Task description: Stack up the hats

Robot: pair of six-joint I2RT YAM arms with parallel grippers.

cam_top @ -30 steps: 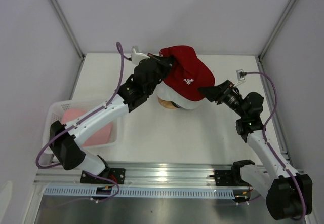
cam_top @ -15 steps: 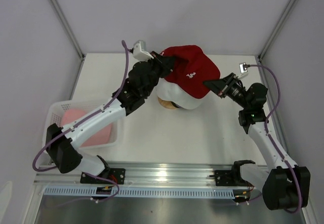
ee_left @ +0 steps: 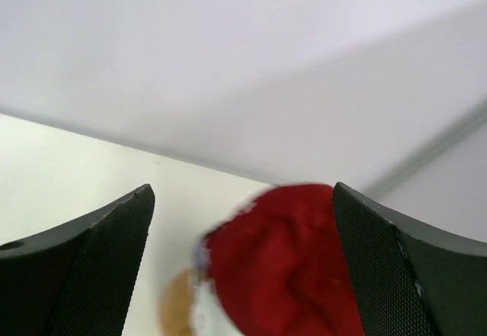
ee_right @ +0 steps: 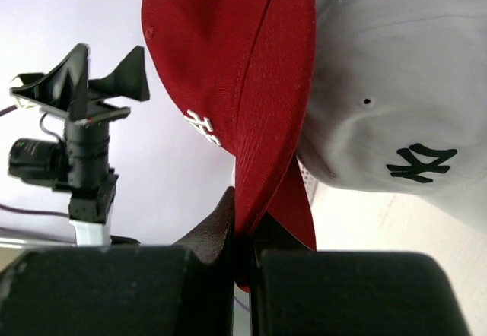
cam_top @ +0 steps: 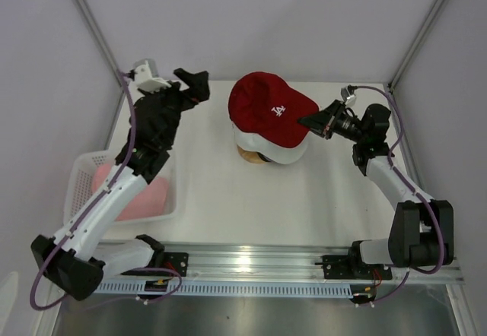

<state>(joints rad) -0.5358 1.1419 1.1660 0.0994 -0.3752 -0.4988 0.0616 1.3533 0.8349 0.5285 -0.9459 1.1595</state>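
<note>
A red hat with a white logo lies on top of a white hat, and both rest on a round wooden stand. My right gripper is shut on the red hat's brim, beside the white hat's NY logo. My left gripper hangs open up and to the left of the stack, touching nothing; in its wrist view the red hat shows blurred beyond the fingers. A pink hat lies in the basket.
A white mesh basket stands at the table's left edge under my left arm. The enclosure's walls and posts close in the back and both sides. The left wrist's camera mount shows in the right wrist view.
My left gripper has let go of the red hat's back, opened, and swung away up and left. The right gripper has shut on the brim, and the red hat has settled onto the white one.
</note>
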